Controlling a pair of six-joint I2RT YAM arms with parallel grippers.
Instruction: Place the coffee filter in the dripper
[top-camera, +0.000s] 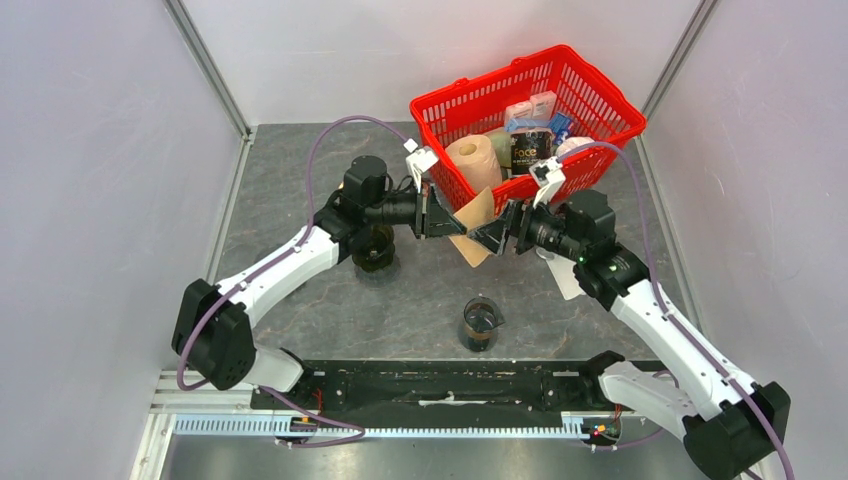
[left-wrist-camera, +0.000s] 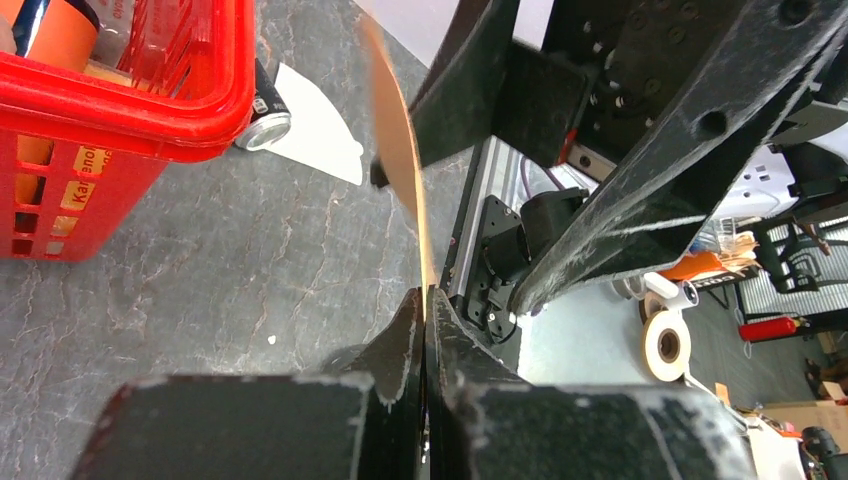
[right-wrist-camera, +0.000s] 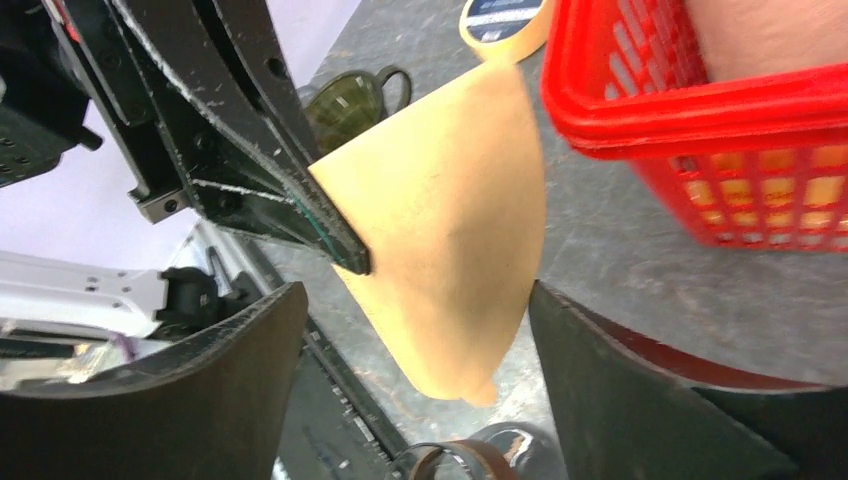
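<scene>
1. Grey marbled table carries everything. A red basket of goods sits at its far right.
2. Both arms meet above the middle. The left gripper is clamped flat on one edge of the brown coffee filter, holding it in the air just in front of the basket. The right gripper stands wide, with a jaw on either side of the filter and neither touching it.
3. As I judge it, the left arm alone has the filter, and carrying it to the dripper comes next. That calls for the right arm to clear away. The cone must then go down point-first and opened, which a flat pinch may not allow.
4. Two dark pieces wait. A handled vessel is half hidden under the left arm, and a banded glass stands nearer the bases. The handled vessel looks the likelier dripper, but I cannot tell for sure.
5. A white sheet lies partly under the right arm, its outline cut off.
</scene>
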